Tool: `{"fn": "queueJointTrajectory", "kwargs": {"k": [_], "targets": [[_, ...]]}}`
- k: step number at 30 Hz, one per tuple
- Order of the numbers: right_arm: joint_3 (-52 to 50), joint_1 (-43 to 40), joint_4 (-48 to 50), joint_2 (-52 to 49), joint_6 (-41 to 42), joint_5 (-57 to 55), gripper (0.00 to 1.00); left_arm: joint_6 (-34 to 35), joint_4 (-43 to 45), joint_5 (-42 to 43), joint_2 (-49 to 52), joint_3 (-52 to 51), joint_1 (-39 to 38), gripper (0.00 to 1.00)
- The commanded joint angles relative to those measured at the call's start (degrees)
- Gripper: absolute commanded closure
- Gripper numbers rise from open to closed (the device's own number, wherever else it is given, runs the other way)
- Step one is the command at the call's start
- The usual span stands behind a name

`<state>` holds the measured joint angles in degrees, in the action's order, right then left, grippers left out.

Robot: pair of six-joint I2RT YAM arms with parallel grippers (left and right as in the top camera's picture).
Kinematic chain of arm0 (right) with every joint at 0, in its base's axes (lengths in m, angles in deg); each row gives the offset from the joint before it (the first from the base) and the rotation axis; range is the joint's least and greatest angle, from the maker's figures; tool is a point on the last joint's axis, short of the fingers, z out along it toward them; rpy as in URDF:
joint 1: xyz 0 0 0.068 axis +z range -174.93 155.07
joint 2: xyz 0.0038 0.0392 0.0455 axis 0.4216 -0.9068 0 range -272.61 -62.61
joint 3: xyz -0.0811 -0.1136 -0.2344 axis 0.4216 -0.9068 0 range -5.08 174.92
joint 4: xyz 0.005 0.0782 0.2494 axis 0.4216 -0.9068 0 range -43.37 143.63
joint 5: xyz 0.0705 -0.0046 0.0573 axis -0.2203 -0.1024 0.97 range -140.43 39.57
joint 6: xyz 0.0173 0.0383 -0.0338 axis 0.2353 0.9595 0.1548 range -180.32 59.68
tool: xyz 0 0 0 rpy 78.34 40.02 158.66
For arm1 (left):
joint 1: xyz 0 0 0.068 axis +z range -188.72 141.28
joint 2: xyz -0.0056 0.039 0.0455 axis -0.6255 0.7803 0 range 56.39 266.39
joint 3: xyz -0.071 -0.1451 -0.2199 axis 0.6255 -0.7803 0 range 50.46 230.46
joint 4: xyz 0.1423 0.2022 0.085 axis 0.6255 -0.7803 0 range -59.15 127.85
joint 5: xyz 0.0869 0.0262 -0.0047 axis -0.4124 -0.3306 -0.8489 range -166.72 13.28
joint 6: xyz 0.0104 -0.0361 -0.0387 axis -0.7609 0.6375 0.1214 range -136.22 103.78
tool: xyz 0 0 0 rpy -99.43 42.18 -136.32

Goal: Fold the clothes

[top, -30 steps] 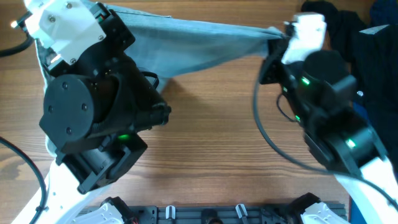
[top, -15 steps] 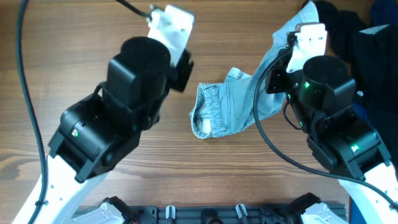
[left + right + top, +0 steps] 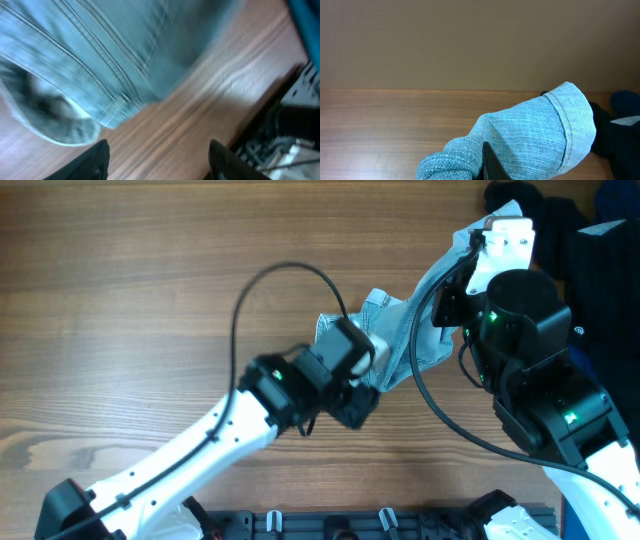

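Observation:
The light blue denim shorts lie in a crumpled heap at the table's middle, with one end pulled up toward the far right. My right gripper is shut on that raised end. In the right wrist view the cloth bunches round a dark finger. My left gripper hangs low at the heap's near edge. In the left wrist view it stands open over bare wood with nothing between its fingers, and the denim lies just beyond them.
A black garment and dark blue fabric lie at the far right corner, just behind the right arm. The black garment also shows at the right of the right wrist view. A black rail runs along the table's near edge.
The left gripper has let go of the shorts and opened. It swung down and right to the heap. The stretched shorts dropped to the table, one end still up in the right gripper.

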<state>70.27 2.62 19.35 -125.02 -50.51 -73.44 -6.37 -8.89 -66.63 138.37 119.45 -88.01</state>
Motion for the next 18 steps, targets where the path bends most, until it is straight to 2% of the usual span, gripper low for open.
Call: {"fn": "queueJointTrajectory", "kwargs": {"k": [1,4,5,6,10,11,14,18], "targets": [[0.28,-0.15,0.76,-0.11,1.05,-1.40,0.96,5.49,12.41,-10.69,-0.61,-10.71,-4.96,0.43],[0.28,-0.15,0.83,-0.11,1.07,-1.42,0.96,3.85,21.79,-11.10,0.57,-14.88,-5.62,0.38],[0.28,-0.15,0.83,-0.11,1.05,-1.40,0.96,3.85,23.87,-11.82,2.36,-15.21,-5.55,0.38],[0.28,-0.15,0.81,-0.11,1.07,-1.40,0.96,3.89,25.64,-13.27,4.44,-15.21,-5.55,0.43],[0.28,-0.15,0.79,-0.04,0.70,-1.40,0.96,3.93,30.73,-16.96,9.35,-15.21,-5.55,0.79],[0.28,-0.15,0.79,-0.04,0.68,-1.40,0.96,4.39,30.73,-20.22,9.35,-15.21,-5.55,0.96],[0.33,-0.15,0.33,-0.02,0.68,-1.42,0.96,9.33,24.26,-29.90,4.17,-13.35,-5.55,0.96],[0.44,-0.15,-3.17,0.04,1.14,-5.20,0.96,6.95,10.62,-31.80,-14.58,-4.44,-1.51,0.96]]}}
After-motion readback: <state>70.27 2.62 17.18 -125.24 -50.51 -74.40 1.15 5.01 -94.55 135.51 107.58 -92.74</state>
